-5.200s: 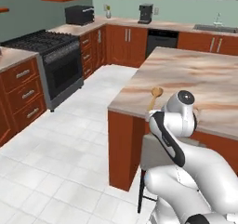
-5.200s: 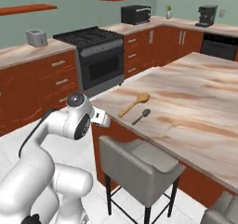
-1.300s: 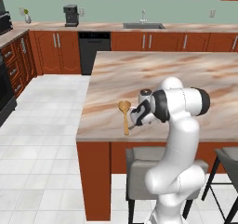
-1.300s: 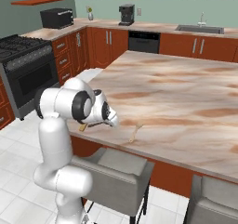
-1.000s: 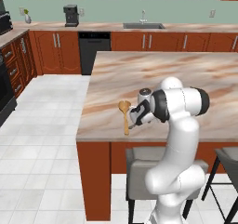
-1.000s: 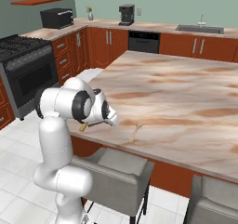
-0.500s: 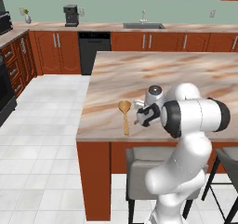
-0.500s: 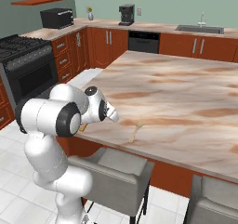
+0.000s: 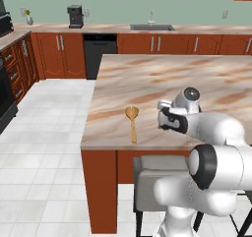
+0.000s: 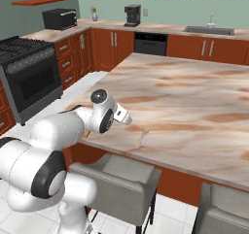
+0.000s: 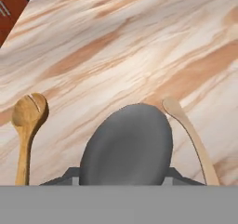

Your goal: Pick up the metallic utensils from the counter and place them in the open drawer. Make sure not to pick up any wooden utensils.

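Observation:
A dark grey metal spoon (image 11: pixel 125 146) fills the middle of the hand view, its bowl close to the camera and above the counter (image 11: pixel 116 37). My gripper (image 11: pixel 123 176) is shut on it, a dark finger tip at each side. In the left base view the gripper (image 9: pixel 166 121) hovers over the island counter (image 9: pixel 172 78) near its front edge, just right of the large wooden spoon (image 9: pixel 132 123). That wooden spoon (image 11: pixel 27 125) lies left of the held spoon, and the pale wooden utensil (image 11: pixel 189 135) lies right of it. The open drawer is out of view.
A grey stool (image 9: pixel 160 182) stands at the island's front, under my arm. In the right base view the pale wooden utensil (image 10: pixel 140 139) lies near the counter's front edge (image 10: pixel 160 158). Wall counters with a sink (image 9: pixel 151 27) and coffee maker (image 9: pixel 75 16) run along the back.
My arm has folded lower and to the right, and the hand has shifted slightly right, away from the wooden spoon. The utensils on the counter have not moved.

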Controlling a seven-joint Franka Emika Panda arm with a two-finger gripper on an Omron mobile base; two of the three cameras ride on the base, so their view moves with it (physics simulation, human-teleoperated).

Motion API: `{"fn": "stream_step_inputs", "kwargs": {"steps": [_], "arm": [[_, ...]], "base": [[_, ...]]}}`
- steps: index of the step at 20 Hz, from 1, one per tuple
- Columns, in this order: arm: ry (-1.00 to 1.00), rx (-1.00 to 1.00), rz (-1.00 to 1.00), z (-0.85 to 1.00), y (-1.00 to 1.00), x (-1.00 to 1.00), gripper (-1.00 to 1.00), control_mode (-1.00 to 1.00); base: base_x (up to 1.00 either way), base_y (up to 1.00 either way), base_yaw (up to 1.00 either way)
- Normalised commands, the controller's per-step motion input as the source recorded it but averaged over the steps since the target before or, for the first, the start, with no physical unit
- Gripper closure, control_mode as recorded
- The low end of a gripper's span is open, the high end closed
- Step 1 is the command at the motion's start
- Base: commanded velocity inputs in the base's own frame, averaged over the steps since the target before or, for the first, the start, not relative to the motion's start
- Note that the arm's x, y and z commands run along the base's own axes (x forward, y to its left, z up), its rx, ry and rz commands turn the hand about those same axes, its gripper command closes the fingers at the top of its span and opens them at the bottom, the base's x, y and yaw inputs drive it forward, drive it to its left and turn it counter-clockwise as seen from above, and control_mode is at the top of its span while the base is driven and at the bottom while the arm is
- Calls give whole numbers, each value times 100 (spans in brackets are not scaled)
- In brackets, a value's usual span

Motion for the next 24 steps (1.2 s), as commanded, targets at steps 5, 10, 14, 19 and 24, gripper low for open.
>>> {"fn": "stream_step_inputs", "kwargs": {"steps": [5,10,14,19,24], "arm": [[0,0,21,88,-4,-100,100,-100],[2,0,23,63,16,-100,100,-100],[6,0,17,50,18,-97,100,-100],[19,0,1,40,0,-66,100,-100],[36,-5,1,16,8,-29,100,-100]], "base": [[0,0,0],[0,0,0],[0,0,0],[0,0,0],[0,0,0]]}}
